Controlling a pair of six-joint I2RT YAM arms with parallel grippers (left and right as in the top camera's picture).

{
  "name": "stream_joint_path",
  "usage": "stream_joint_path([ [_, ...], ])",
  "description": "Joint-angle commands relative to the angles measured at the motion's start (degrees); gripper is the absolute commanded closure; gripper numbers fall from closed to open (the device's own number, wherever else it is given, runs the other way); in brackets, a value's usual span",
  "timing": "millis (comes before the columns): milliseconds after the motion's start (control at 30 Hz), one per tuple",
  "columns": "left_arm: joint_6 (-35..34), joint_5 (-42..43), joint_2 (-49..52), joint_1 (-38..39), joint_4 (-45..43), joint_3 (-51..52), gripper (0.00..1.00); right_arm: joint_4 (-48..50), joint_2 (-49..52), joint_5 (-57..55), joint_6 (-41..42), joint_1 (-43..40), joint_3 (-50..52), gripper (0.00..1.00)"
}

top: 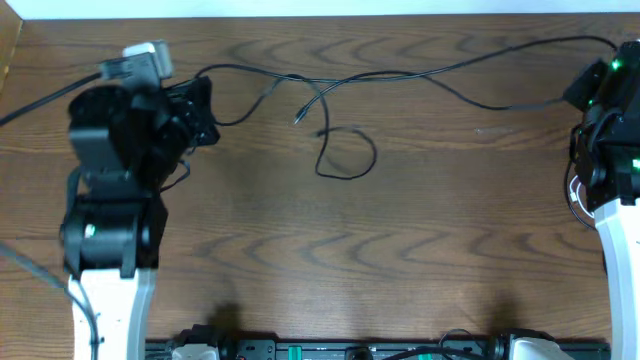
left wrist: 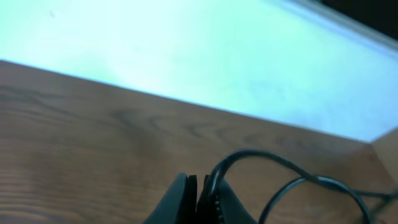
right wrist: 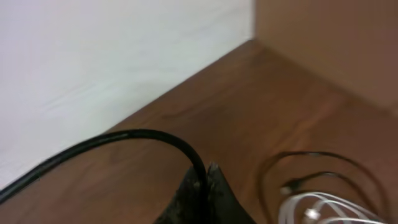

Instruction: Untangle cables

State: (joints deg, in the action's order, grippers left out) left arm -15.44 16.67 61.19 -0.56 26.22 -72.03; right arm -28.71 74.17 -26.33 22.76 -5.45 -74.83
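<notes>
Thin black cables [top: 400,75] lie stretched across the far half of the wooden table, with a loose loop [top: 345,155] and a small plug end [top: 298,119] near the middle. My left gripper [top: 200,105] at the far left is shut on a black cable [left wrist: 249,155], which curls out of the jaws [left wrist: 200,190] to the right. My right gripper [top: 575,90] at the far right is shut on a black cable [right wrist: 124,138] that arcs left from the jaws [right wrist: 205,177]. A white cable [right wrist: 329,208] and another black loop [right wrist: 311,158] lie beside the right gripper.
A grey and black block [top: 140,62] sits up at the left gripper, off the table. A pale wall [left wrist: 186,50] borders the table's far edge. A wooden side panel [right wrist: 329,43] rises at the right corner. Robot bases [top: 350,350] line the front edge.
</notes>
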Motion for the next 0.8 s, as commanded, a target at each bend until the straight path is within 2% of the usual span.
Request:
stream_joint_path([
  [0,-2.32,-5.79,-1.84,-0.39,-0.2,-0.66,0.89,-0.92,0.48,-12.41,-0.55,-0.9,-0.39,0.99],
  [67,-2.32,-5.99,-1.81,-0.39,-0.04,-0.66,0.89,-2.01,0.5,-14.25,-0.22,-0.9,-0.39,0.99],
  [200,-2.71,-13.35,-1.33,-0.39,1.99,-0.63,0.89,-5.75,1.38,-26.03,2.91,-1.05,-0.39,0.99],
  [267,-3.02,-17.59,-1.33,-0.39,2.89,-0.63,0.89,-6.86,1.95,-27.39,2.89,-1.66,-0.39,0.99],
  [367,-9.2,-28.28,-1.33,-0.39,5.49,-0.63,0.89,-9.44,2.86,-27.36,2.95,-2.36,-0.39,0.99],
  [433,-12.22,-28.65,-1.33,-0.39,6.45,-0.63,0.89,-9.66,3.54,-25.66,2.89,-2.38,-0.39,0.99],
  [500,-12.33,-25.22,-1.2,-0.37,6.45,-0.63,0.89,-9.2,3.72,-20.28,2.49,-2.34,-0.39,0.98],
  [533,-12.31,-22.38,-0.94,-0.37,6.54,-0.63,0.89,-8.63,3.69,-13.79,0.37,-2.36,-0.39,0.96],
  [567,-12.31,-19.82,-0.35,-0.39,6.88,-0.63,0.89,-7.61,3.69,-1.9,-3.15,-2.36,-0.39,0.94],
  [667,-12.26,-17.05,0.72,-0.37,8.13,-0.63,0.89,-6.47,3.74,14.45,-5.81,-2.34,-0.39,0.94],
  [767,-11.23,-11.56,1.97,-0.33,9.4,-0.61,0.91,-5.64,3.74,24.26,-6.19,-2.34,-0.39,0.92],
])
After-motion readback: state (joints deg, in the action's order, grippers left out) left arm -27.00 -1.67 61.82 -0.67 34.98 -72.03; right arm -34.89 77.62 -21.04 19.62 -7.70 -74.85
